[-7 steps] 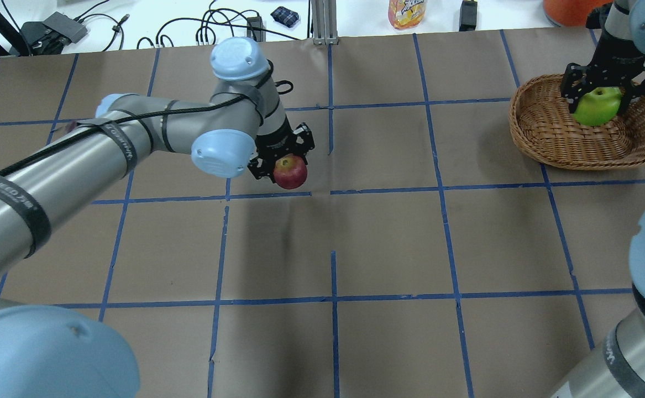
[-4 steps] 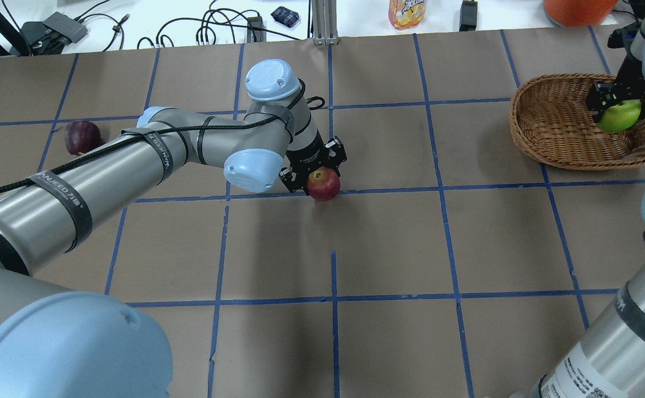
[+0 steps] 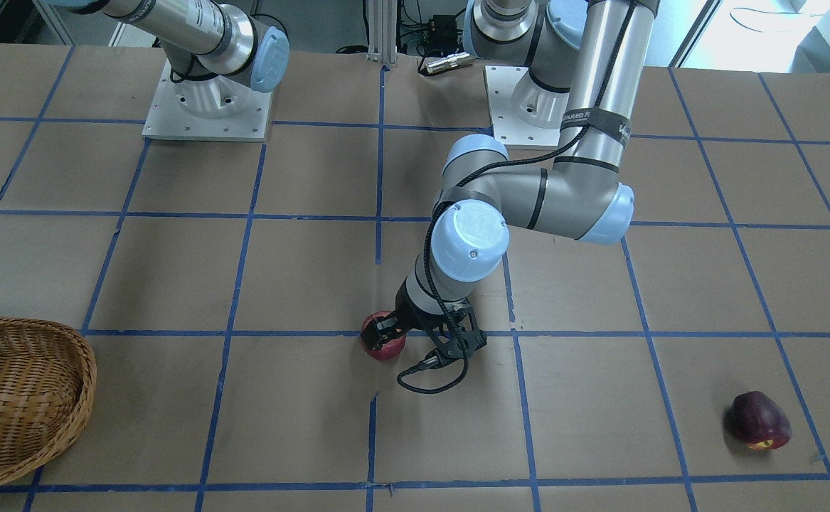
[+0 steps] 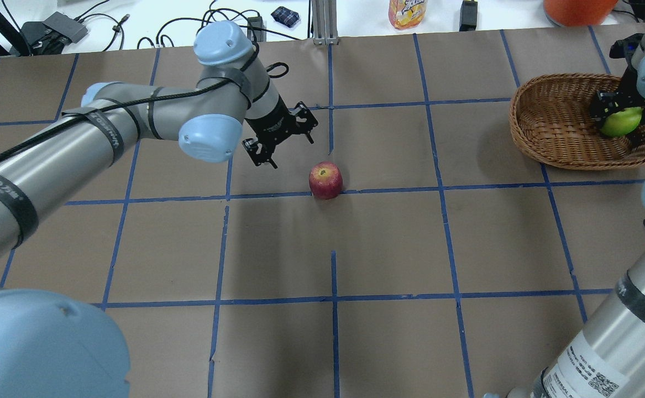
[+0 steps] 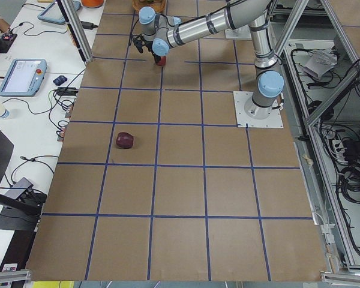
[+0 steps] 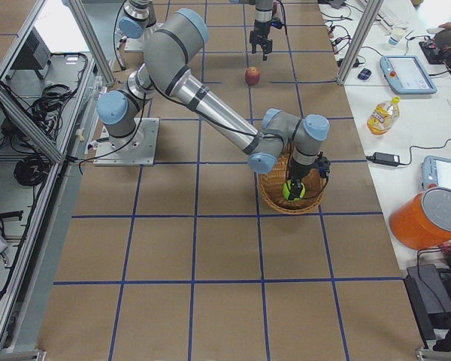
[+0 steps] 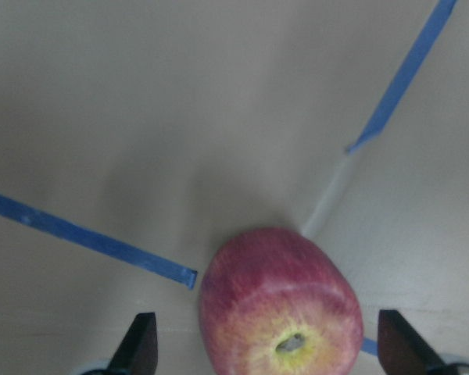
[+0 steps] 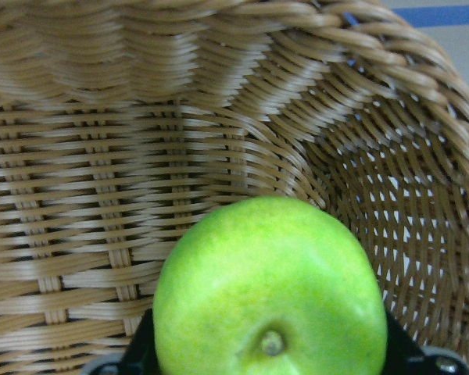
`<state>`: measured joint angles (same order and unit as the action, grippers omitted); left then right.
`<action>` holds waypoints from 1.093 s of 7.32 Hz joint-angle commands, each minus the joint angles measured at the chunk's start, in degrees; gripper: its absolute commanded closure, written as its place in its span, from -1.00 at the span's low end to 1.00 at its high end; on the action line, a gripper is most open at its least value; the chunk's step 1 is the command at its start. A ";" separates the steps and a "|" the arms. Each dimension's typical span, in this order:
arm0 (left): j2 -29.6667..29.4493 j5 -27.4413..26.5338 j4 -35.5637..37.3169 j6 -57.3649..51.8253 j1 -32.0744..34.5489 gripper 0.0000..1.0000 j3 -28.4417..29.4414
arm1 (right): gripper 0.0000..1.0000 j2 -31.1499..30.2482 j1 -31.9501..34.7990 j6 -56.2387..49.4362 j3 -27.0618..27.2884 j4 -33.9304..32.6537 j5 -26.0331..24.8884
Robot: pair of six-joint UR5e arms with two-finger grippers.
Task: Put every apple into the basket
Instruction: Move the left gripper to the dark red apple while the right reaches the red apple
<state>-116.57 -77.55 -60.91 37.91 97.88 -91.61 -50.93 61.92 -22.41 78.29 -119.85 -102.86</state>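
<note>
The red apple (image 4: 325, 179) stands alone on the table at a blue tape line, its stem dimple up (image 7: 281, 312). My left gripper (image 4: 292, 152) is open and empty, raised just above and to the left of it; its fingers (image 7: 141, 348) stand wide on either side. My right gripper (image 4: 619, 113) is inside the wicker basket (image 4: 549, 88), shut on the yellow-green apple (image 4: 622, 122), low against the basket's weave (image 8: 102, 195). The dark maroon apple (image 3: 759, 421) lies far off on the left side of the table; my left arm hides it in the overhead view.
A juice bottle (image 4: 407, 12), an orange container (image 4: 576, 8) and cables lie past the table's far edge. The arm bases (image 3: 205, 107) stand at the robot's side. Brown paper with a blue tape grid covers the table.
My left gripper has let go of the red apple, opened, and lifted back to the left. The apple stays at the tape line. The right gripper holds the green apple slightly lower in the basket.
</note>
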 commanded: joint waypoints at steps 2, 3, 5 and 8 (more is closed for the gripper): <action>3.97 -1.98 -12.80 -25.86 -13.29 -1.00 3.89 | -1.00 -2.06 0.04 0.35 0.10 3.37 0.03; 3.98 -5.04 -15.61 -32.57 -17.33 -1.00 5.29 | -1.00 -4.86 0.65 0.35 0.10 7.92 0.12; 1.01 -11.01 -17.91 -45.14 -23.33 -1.00 12.04 | -1.00 -12.31 5.02 1.22 0.19 18.11 3.69; -4.43 -21.59 -12.86 -63.03 -27.55 -1.00 16.63 | -1.00 -17.19 22.39 24.17 0.81 27.38 13.88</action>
<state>-118.46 -96.61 -76.58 -19.93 72.68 -76.72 -66.91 76.37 -8.92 78.89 -95.12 -93.39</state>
